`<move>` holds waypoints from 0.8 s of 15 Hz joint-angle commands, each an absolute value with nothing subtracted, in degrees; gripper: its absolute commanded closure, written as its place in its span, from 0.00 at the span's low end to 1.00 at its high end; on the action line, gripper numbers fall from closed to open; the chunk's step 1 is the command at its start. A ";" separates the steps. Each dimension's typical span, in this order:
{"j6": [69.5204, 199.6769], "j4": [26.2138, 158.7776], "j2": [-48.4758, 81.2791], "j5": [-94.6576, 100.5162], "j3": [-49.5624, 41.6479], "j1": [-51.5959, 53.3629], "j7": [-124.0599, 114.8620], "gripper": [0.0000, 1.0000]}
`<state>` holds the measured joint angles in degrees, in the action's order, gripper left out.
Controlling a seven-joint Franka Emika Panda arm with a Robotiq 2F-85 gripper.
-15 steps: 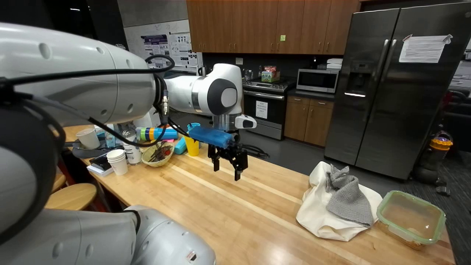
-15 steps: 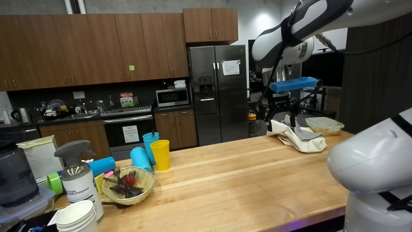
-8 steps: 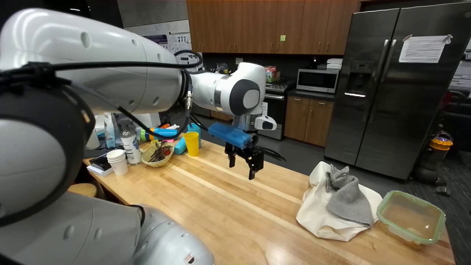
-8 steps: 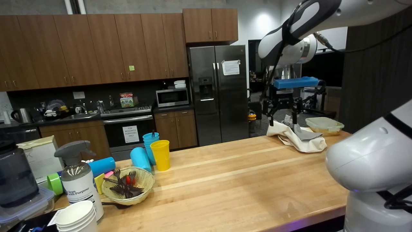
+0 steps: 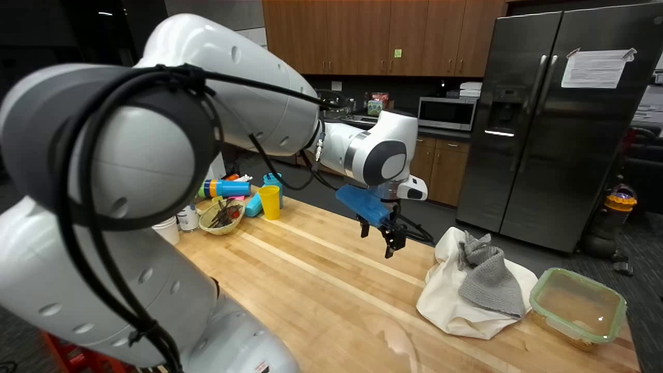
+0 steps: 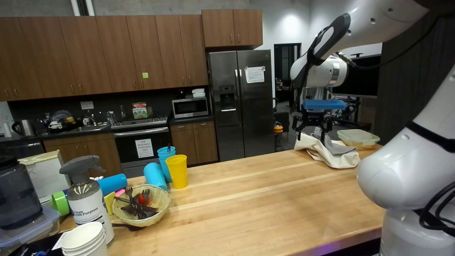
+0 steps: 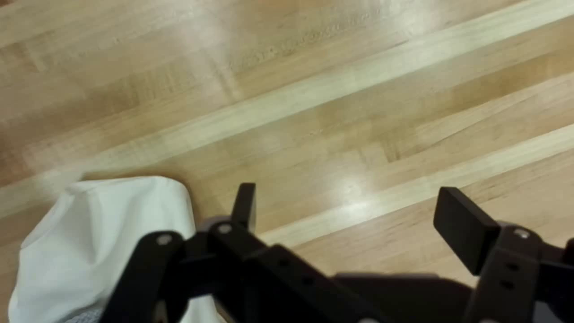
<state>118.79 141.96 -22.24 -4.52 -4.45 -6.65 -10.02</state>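
The wrist view's bottom edge cuts off the claw and cream cloth.

Spread pincer, wooden tabletop, white cloth lower left

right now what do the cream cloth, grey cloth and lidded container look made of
Cream cloth: matte, probably cotton, given its soft folds. Grey cloth: matte textile, likely knitted; nubbly surface. Lidded container: glossy, see-through with highlights; glass or plastic, can't tell which.

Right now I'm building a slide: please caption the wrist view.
Open end effector above a striped wooden tabletop, pale cloth at picture's lower left.
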 commanded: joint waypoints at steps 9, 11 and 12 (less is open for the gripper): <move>138.37 137.65 -9.09 17.48 -4.52 -12.29 -18.13 0.00; 139.82 137.58 -7.59 19.23 -4.46 -12.26 -20.36 0.00; 140.87 137.65 -6.78 20.33 -4.37 -12.25 -22.16 0.00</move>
<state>138.52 138.64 -9.36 17.17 -4.63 -11.84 -18.02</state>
